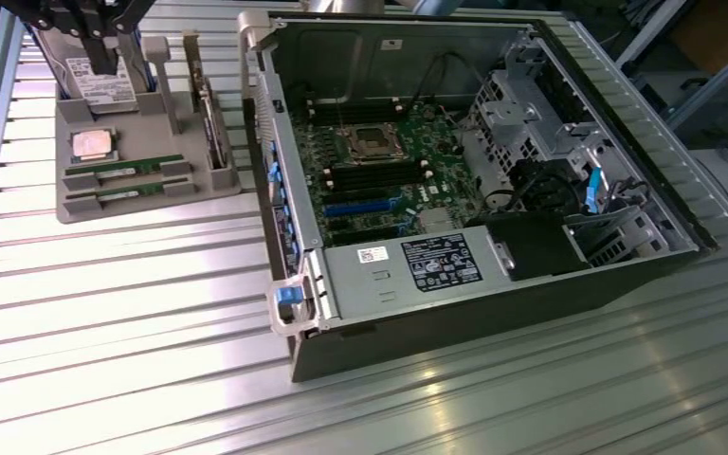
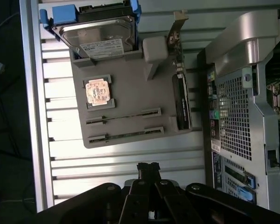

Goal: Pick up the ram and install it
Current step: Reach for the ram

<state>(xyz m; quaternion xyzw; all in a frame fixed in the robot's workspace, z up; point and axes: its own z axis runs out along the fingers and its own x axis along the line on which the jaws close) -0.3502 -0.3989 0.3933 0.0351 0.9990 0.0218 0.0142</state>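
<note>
Exterior view: a ribbed metal table [image 1: 111,322] is seen w/ a grey parts tray [image 1: 149,142] at the exterior view's left and an open PC case [image 1: 465,313] at its right. Two green sticks are held in tray slots, side by side: first ram stick [image 1: 128,172], just beside the processor [image 1: 92,144], and second ram stick [image 1: 128,195] nearer the tray edge. The gripper [image 1: 96,43] is hung over the tray's other end, by the hard drive [image 1: 86,85], apart from both sticks. Black memory slots [image 1: 371,177] are shown on the case's board.

Wrist view: the gripper [image 2: 148,166] is shown w/ jaws pressed together, nothing pinched. First ram stick [image 2: 126,115] and second ram stick [image 2: 130,134] are seen seated in the tray [image 2: 135,88], well apart from the tips.

Judged: approach stage, pick-up not yet begun. A grasp calls for jaws to be spread and lined up across a stick's thin edge.
</note>
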